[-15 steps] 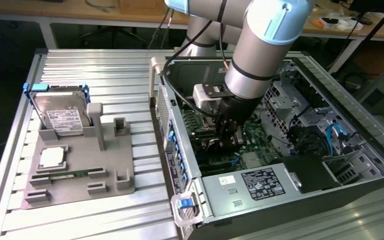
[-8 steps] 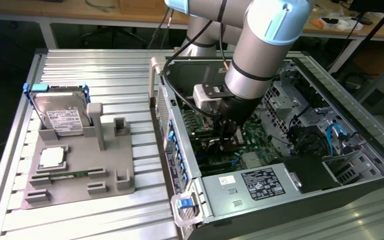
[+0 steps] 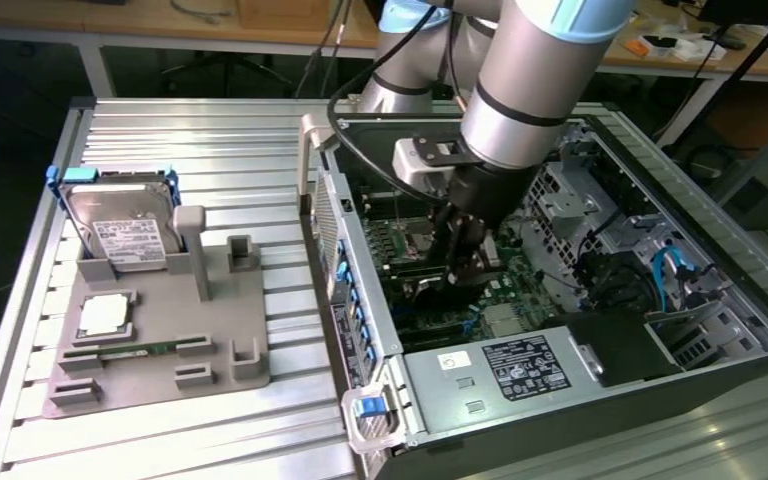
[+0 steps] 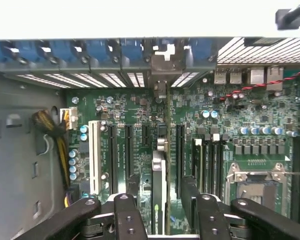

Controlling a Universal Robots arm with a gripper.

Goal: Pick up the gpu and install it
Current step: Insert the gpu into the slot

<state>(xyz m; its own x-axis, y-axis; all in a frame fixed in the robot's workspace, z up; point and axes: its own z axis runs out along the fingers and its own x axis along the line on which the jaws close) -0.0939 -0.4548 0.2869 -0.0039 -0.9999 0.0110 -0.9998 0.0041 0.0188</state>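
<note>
The black gripper (image 4: 160,212) is spread, its fingers either side of the thin green gpu (image 4: 160,175) standing edge-on among the green motherboard (image 4: 135,117) slots.

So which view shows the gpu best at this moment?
The wrist view: the gpu stands edge-on in a motherboard slot, between the open gripper fingers. In the exterior view the arm and gripper inside the case cover it.

- Ribbed, brushed-aluminium tabletop (image 3: 197,125): matt silver metal.
- Grey moulded plastic holder tray (image 3: 157,345): dull, smooth.
- Black tool (image 4: 162,215): matt fingers.
- Thin green gpu card (image 4: 160,195), seen edge-on: glossy circuit board, silvery metal bracket.
</note>
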